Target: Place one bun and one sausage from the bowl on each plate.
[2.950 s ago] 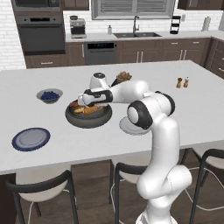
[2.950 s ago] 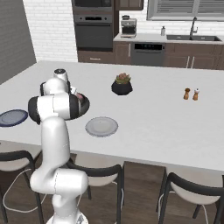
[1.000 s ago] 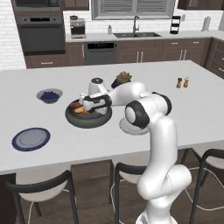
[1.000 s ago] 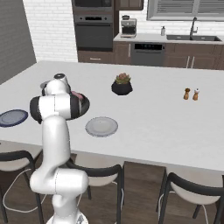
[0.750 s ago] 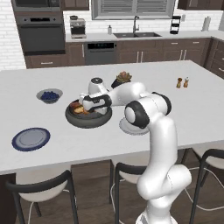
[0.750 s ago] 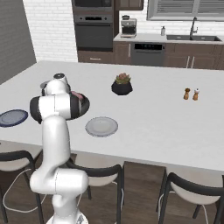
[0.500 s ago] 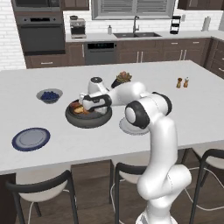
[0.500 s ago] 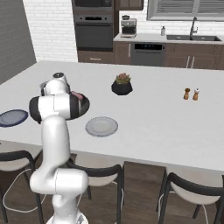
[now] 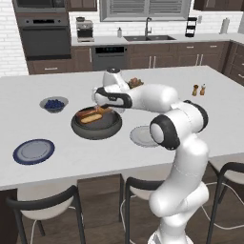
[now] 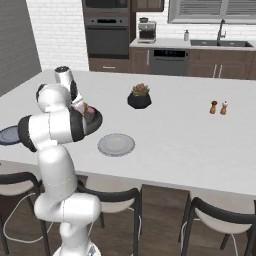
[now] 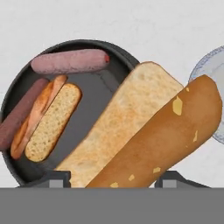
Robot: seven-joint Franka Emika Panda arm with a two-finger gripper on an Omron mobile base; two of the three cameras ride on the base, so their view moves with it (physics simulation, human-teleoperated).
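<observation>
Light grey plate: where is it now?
Left base view: the light grey plate lies on the island just right of the dark bowl, with the arm above it.

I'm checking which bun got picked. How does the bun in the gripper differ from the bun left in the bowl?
The held bun sits between the fingertips, lifted above the bowl and looming large in the hand view; the other bun lies on the bowl's floor beside a sausage. The held bun stretches past the bowl's rim; the other lies wholly inside. Both are split, with a toasted cut face and a brown crust.
</observation>
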